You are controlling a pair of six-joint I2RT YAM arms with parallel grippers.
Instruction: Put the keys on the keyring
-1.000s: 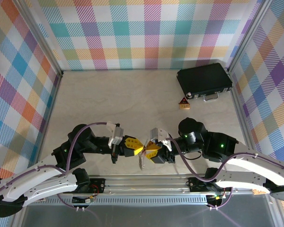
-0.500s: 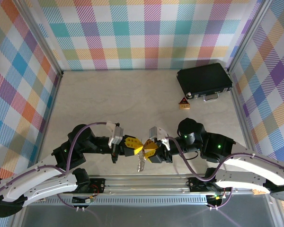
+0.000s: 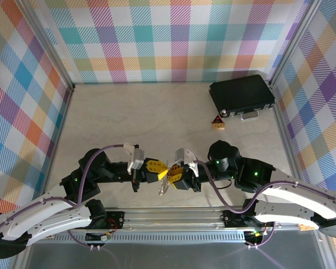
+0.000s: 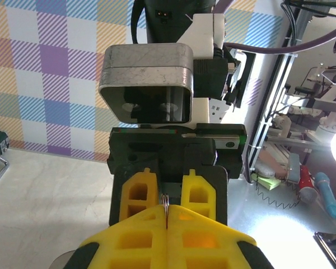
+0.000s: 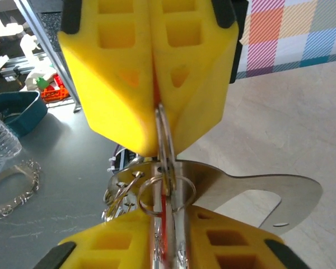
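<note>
Keyring [image 5: 167,167], thin silvery loops, pinched in closed left hand [image 5: 155,140]; right hand [image 5: 167,221] is closing on the keys.

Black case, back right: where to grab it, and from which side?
Probably the handle on the near long edge of the black case, coming in from the arms' side. The case lies flat and shut, and its lid looks too broad for the jaws. The handle sticks out toward the arms, so it is the one slim part on offer.
</note>
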